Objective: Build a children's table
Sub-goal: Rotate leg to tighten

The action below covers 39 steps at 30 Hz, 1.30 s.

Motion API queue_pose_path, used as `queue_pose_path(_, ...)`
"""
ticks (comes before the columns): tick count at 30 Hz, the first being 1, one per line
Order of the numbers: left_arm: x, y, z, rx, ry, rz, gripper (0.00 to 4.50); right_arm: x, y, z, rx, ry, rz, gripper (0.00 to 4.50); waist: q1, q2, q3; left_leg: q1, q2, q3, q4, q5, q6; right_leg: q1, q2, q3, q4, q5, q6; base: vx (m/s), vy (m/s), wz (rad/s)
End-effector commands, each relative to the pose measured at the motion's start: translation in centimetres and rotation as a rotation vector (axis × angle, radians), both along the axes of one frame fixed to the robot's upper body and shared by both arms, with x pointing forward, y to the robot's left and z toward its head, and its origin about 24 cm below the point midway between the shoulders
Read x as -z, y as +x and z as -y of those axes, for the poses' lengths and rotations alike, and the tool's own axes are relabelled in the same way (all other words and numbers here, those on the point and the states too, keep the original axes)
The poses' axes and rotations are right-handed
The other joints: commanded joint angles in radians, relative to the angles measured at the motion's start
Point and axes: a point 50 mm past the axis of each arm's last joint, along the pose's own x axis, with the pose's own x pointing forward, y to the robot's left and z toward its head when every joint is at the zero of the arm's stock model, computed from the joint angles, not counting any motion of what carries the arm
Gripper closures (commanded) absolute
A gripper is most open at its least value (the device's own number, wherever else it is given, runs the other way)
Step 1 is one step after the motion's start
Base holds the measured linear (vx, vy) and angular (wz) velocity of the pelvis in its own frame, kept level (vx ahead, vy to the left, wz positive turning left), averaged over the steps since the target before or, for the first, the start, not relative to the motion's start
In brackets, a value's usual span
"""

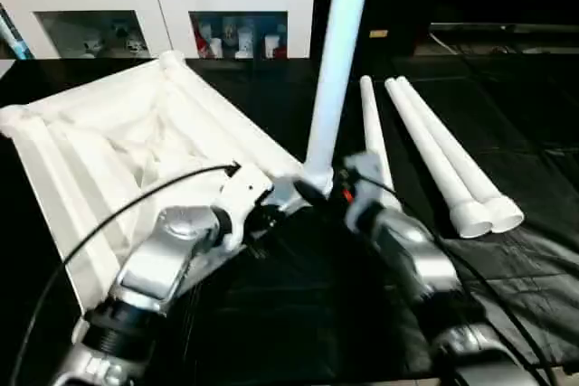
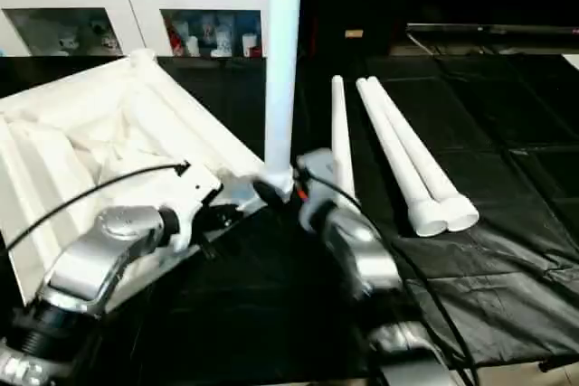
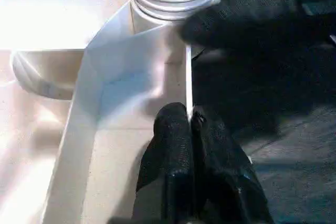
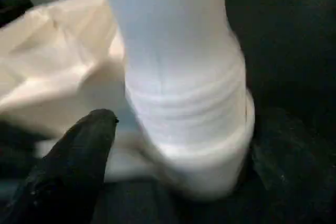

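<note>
Surface: we see a black sheet (image 1: 507, 287) covering the work table where the parts lie.

Table top: the white table top (image 1: 118, 146) lies upside down on the black sheet, ribbed underside up, toward the left side of the sheet. Rounded corner sockets show at its corners.

Fitted leg: one white tube leg (image 1: 336, 61) stands upright in the near right corner socket (image 4: 210, 156) of the table top. In the left wrist view we note the ribbed foot of this leg seated at the corner where two rim walls meet.

Loose legs: three further legs lie flat on the black sheet to the right of the table top. A single leg (image 1: 373, 133) lies just beside the upright one; a pair of legs (image 1: 443, 155) lies farther right, side by side and touching, wide ends toward the robot.

Left end effector: the left end effector (image 3: 190, 129) has its two black fingers pressed together, with the thin rim wall (image 3: 186, 85) of the table top running up to their tips. We cannot tell whether the wall is pinched between them.

Right end effector: the right end effector (image 1: 318, 189) sits at the base of the upright leg. Its fingers stand apart, one black finger (image 4: 79, 156) just beside the leg; contact cannot be judged.

Background: a white cabinet (image 1: 163, 6) with glass doors stands beyond the far edge of the sheet, small items behind the glass.
</note>
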Motion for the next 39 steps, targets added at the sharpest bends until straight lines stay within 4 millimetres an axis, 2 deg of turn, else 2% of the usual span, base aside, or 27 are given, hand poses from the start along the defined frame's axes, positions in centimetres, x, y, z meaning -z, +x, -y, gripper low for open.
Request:
queue_pose_path(1,-0.3,0.4,-0.1,0.016,0.014,0.019,4.5,-0.8,0.1,0.1,-0.014,0.005,0.028,0.03,0.006,0.011,-0.07,0.002,0.051,-0.016,-0.047,-0.06,0.082,0.066,-0.08,0.048,-0.047,0.116,-0.288,0.0,0.0,0.0)
queue_pose_path(4,-0.1,0.5,-0.4,0.03,0.029,0.015,4.5,-1.4,-0.1,1.1,-0.01,-0.031,0.057,0.03,0.009,0.016,-0.07,0.002,0.051,-0.015,-0.043,-0.054,0.093,0.064,-0.079,0.047,-0.044,0.119,-0.288,0.0,0.0,0.0)
queue_pose_path(6,0.0,0.6,-0.5,0.032,0.032,0.014,4.5,-1.5,-0.2,1.4,-0.012,-0.05,0.072,0.03,0.014,0.016,-0.068,0.003,0.051,-0.014,-0.043,-0.073,0.084,0.063,-0.079,0.047,-0.048,0.076,-0.278,0.0,0.0,0.0)
queue_pose_path(7,0.0,0.6,-0.6,0.036,0.034,0.013,4.5,-1.7,-0.5,1.8,-0.013,-0.062,0.081,0.03,0.015,0.019,-0.068,0.003,0.051,-0.015,-0.042,-0.076,0.08,0.063,-0.079,0.047,-0.049,0.065,-0.274,0.0,0.0,0.0)
queue_pose_path(11,0.2,0.6,-0.7,0.049,0.039,0.009,4.5,-2.1,-1.0,2.6,-0.019,-0.075,0.093,0.03,0.017,0.017,-0.067,0.002,0.05,-0.015,-0.042,-0.101,0.064,0.064,-0.077,0.048,-0.051,0.028,-0.264,0.0,0.0,0.0)
queue_pose_path(15,0.5,0.6,-0.9,0.069,0.047,0.004,4.5,-2.4,-1.5,3.5,-0.004,-0.08,0.095,0.03,0.018,0.015,-0.07,0.001,0.049,-0.016,-0.04,-0.086,0.066,0.065,-0.077,0.048,-0.047,0.042,-0.255,0.0,0.0,0.0)
queue_pose_path(18,0.7,0.5,-1.1,0.084,0.051,0.003,4.5,-2.6,-1.8,4.2,0.021,-0.086,0.087,0.03,0.017,0.015,-0.07,0.001,0.049,-0.016,-0.039,-0.098,0.062,0.063,-0.078,0.047,-0.049,0.014,-0.255,0.0,0.0,0.0)
queue_pose_path(19,0.8,0.4,-1.1,0.107,0.05,0.003,4.5,-2.4,-1.9,4.9,0.044,-0.095,0.069,0.03,0.019,0.013,-0.068,0.001,0.047,-0.016,-0.039,-0.095,0.062,0.065,-0.077,0.048,-0.051,0.002,-0.249,0.0,0.0,0.0)
queue_pose_path(21,0.8,0.2,-1.1,0.153,0.054,0.009,4.5,-2.2,-2.2,6.0,0.082,-0.114,0.043,0.03,0.021,0.014,-0.071,0.002,0.048,-0.016,-0.038,-0.083,0.062,0.064,-0.075,0.048,-0.048,0.014,-0.246,0.0,0.0,0.0)
queue_pose_path(23,0.8,0.2,-1.1,0.153,0.054,0.009,4.5,-2.2,-2.2,6.0,0.082,-0.114,0.043,0.03,0.022,0.015,-0.073,0.003,0.048,-0.016,-0.036,-0.077,0.061,0.063,-0.076,0.048,-0.046,0.03,-0.247,0.0,0.0,0.0)
queue_pose_path(30,1.1,-0.4,-1.1,0.249,0.072,-0.001,4.5,-1.5,-2.1,8.7,0.211,-0.176,-0.015,0.03,0.025,0.016,-0.071,0.004,0.047,-0.015,-0.034,-0.095,0.049,0.061,-0.076,0.048,-0.047,0.003,-0.251,0.0,0.0,0.0)
queue_pose_path(39,1.1,-1.0,-1.1,0.351,0.071,0.0,4.5,-2.3,-2.1,9.7,0.238,-0.167,-0.011,0.03,0.031,0.015,-0.073,0.003,0.047,-0.016,-0.032,-0.09,0.046,0.062,-0.077,0.047,-0.045,-0.011,-0.242,0.0,0.0,0.0)
